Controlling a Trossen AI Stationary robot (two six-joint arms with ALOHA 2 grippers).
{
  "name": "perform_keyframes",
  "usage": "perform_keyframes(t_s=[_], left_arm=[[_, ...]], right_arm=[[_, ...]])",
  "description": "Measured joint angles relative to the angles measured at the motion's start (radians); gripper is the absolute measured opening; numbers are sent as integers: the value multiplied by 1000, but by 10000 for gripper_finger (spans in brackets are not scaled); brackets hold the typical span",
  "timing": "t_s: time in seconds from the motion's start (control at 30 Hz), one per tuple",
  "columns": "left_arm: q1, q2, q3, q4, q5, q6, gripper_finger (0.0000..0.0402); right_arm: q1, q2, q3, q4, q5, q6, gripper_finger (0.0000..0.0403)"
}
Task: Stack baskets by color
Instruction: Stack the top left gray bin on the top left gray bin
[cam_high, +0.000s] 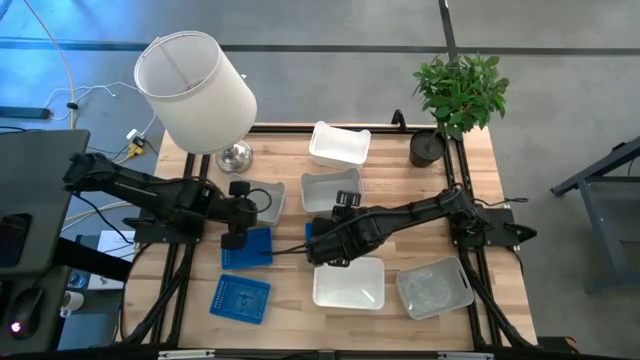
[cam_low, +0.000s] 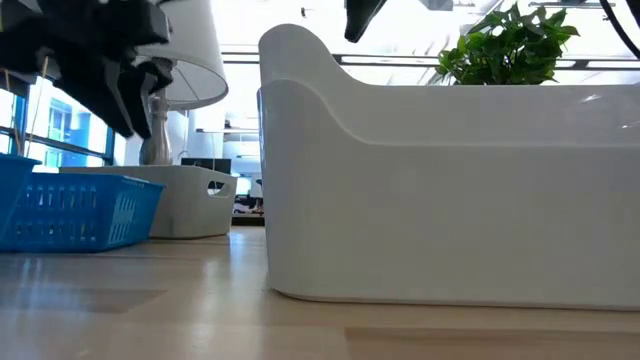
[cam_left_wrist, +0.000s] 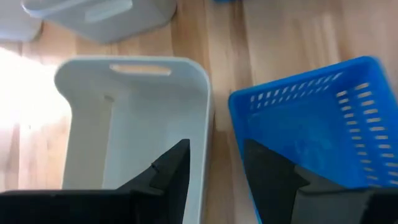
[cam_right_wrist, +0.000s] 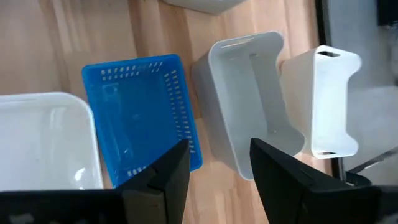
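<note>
My left gripper (cam_high: 235, 232) (cam_left_wrist: 214, 165) hangs open over the gap between a grey basket (cam_high: 264, 200) (cam_left_wrist: 134, 124) and a blue basket (cam_high: 250, 248) (cam_left_wrist: 317, 124), touching neither. My right gripper (cam_high: 322, 250) (cam_right_wrist: 217, 158) is open above a second blue basket (cam_right_wrist: 140, 118), which my arm mostly hides in the high view. Around it stand a white basket (cam_high: 348, 283) (cam_right_wrist: 43, 137), a grey basket (cam_high: 330, 190) (cam_right_wrist: 245, 106) and a far white basket (cam_high: 340, 145) (cam_right_wrist: 329, 99). A third blue basket (cam_high: 240, 298) and a clear basket (cam_high: 433, 288) lie near the front. All rest flat on the table.
A large white lampshade (cam_high: 195, 90) on a metal foot (cam_high: 235, 155) stands at the far left. A potted plant (cam_high: 455, 100) stands at the far right. The table's black frame (cam_high: 480, 270) runs along its edges. Bare wood (cam_high: 470, 190) shows at the right.
</note>
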Motion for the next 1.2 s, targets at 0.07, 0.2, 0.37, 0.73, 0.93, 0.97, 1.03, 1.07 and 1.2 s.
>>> perform_keyframes(t_s=[0.07,0.2,0.37,0.73,0.93,0.97,1.03,1.07,1.2], left_arm=[[16,31,0,0,-1,0,136],[54,86,0,1,-1,0,136],[96,136,0,2,-2,0,136],[154,218,0,2,16,16,134],[177,248,0,2,60,8,86],[178,253,0,3,69,3,72],[178,258,0,2,71,-11,40],[178,258,1,2,71,-16,24],[177,258,0,4,70,-54,9]], right_arm=[[0,0,0,0,-19,0,155],[0,0,0,0,-22,-17,155],[0,0,0,0,-52,-18,155],[0,0,0,0,-80,-18,155],[1,0,0,0,-87,-11,155],[1,0,0,0,-87,-9,155],[2,0,0,0,-87,4,155],[3,0,0,0,-88,9,155],[15,0,0,0,-80,37,155]])
